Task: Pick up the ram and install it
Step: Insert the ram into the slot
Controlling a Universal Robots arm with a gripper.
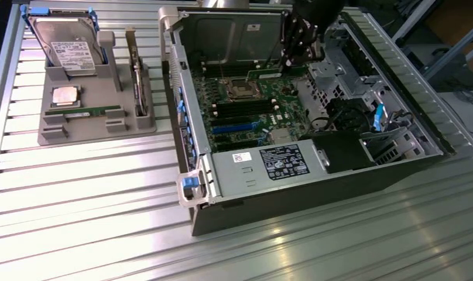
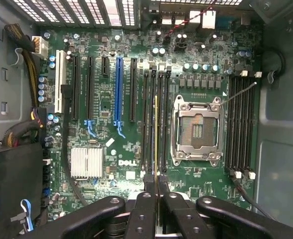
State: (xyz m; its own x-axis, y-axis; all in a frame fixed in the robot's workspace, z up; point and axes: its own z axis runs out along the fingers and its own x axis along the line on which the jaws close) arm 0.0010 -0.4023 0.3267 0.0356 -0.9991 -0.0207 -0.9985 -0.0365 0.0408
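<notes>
Jaws tight around the ram (image 2: 156, 134)

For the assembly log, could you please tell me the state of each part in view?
gripper: shut on the ram.
ram: held edge-on over the memory slots beside the processor socket.
processor socket: empty.
computer case: open, lying on its side.
second ram stick: lying in the tray.
processor chip: lying in the tray.
hard drive: standing upright in the tray.
expansion card: standing on edge in the tray.
</notes>
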